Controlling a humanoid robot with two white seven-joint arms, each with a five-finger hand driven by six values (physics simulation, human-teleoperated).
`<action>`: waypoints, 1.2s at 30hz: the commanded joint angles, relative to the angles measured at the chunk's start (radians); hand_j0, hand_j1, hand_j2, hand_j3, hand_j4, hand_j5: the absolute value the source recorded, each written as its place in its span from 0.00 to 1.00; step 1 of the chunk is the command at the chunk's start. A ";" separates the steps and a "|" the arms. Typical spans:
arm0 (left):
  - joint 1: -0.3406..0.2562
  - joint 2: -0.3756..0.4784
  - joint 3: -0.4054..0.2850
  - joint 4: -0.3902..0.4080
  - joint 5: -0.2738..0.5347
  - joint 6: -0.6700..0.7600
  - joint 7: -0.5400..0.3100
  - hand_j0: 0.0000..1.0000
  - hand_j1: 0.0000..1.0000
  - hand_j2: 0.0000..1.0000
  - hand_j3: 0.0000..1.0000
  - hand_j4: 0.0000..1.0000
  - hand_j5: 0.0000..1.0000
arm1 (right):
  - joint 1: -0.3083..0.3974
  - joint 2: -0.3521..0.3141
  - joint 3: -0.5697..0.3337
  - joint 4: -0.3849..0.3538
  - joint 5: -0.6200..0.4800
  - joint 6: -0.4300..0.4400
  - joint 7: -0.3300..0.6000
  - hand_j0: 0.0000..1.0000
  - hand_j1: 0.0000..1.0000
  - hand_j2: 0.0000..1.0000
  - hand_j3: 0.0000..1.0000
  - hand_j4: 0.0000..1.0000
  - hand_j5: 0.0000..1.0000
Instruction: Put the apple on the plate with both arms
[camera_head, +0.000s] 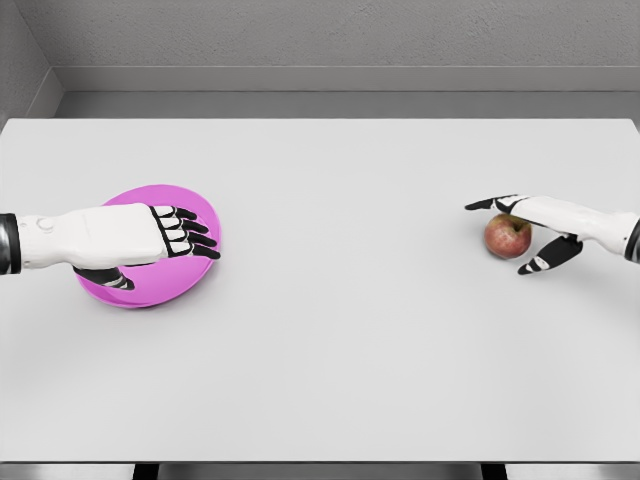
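Note:
A red-yellow apple (508, 237) sits on the white table (330, 340) at the right. My right hand (497, 238) reaches in from the right edge and straddles it. Its fingers (492, 203) stretch over the far side, the thumb (540, 259) lies on the near side, and the hand is still spread open. At the left lies a pink plate (196, 215). My left hand (168, 262) covers the plate's left half, with its fingers across the top and the thumb (108, 279) at the near rim, not gripping it. The plate's left rim is hidden under the hand.
The table's far edge meets a grey wall, and its near edge runs along the bottom of the view. A wide stretch of bare tabletop separates the plate from the apple.

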 joint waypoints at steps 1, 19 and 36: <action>0.000 0.001 0.001 0.000 0.006 0.002 0.000 1.00 1.00 1.00 1.00 1.00 1.00 | -0.002 -0.001 0.000 0.016 -0.007 0.002 0.000 1.00 1.00 1.00 1.00 1.00 1.00; 0.000 0.001 0.001 0.000 0.006 0.002 0.000 1.00 1.00 1.00 1.00 1.00 1.00 | -0.021 0.008 -0.002 0.045 0.032 0.002 0.000 0.91 0.91 0.91 0.91 0.91 0.91; 0.000 0.001 0.001 0.000 0.006 0.002 0.002 1.00 1.00 1.00 1.00 1.00 1.00 | -0.021 0.011 -0.008 0.061 0.024 0.002 0.000 0.60 0.60 0.60 0.60 0.60 0.60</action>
